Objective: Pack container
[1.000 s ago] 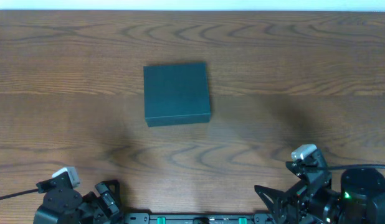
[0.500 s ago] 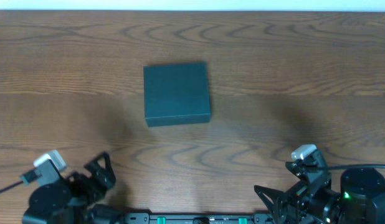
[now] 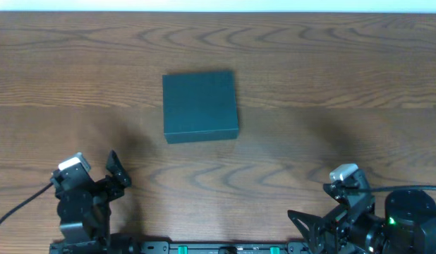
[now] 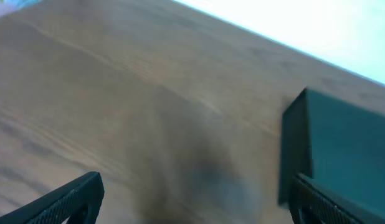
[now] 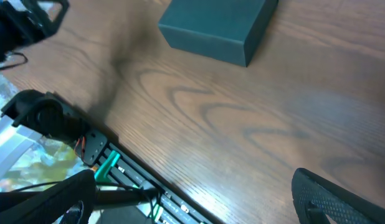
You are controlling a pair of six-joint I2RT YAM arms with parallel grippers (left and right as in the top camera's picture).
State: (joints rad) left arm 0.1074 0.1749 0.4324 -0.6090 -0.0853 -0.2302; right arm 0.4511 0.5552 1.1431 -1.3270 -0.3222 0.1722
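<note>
The container (image 3: 200,106) is a dark teal box with its lid closed, lying flat in the middle of the wooden table. It also shows at the right of the left wrist view (image 4: 348,137) and at the top of the right wrist view (image 5: 217,25). My left gripper (image 3: 112,180) is open and empty near the front left, well short of the container; its jaws (image 4: 192,199) frame bare wood. My right gripper (image 3: 313,226) is open and empty at the front right, and its jaws (image 5: 199,199) hang over the table's front edge.
A black rail with green clips (image 5: 108,165) runs along the table's front edge (image 3: 218,247). The left arm (image 5: 24,25) and its cable show at the top left of the right wrist view. A white wall borders the far edge.
My left arm has risen from its low rest at the front edge and turned its open jaws toward the far edge. The right arm and the container have not moved.
</note>
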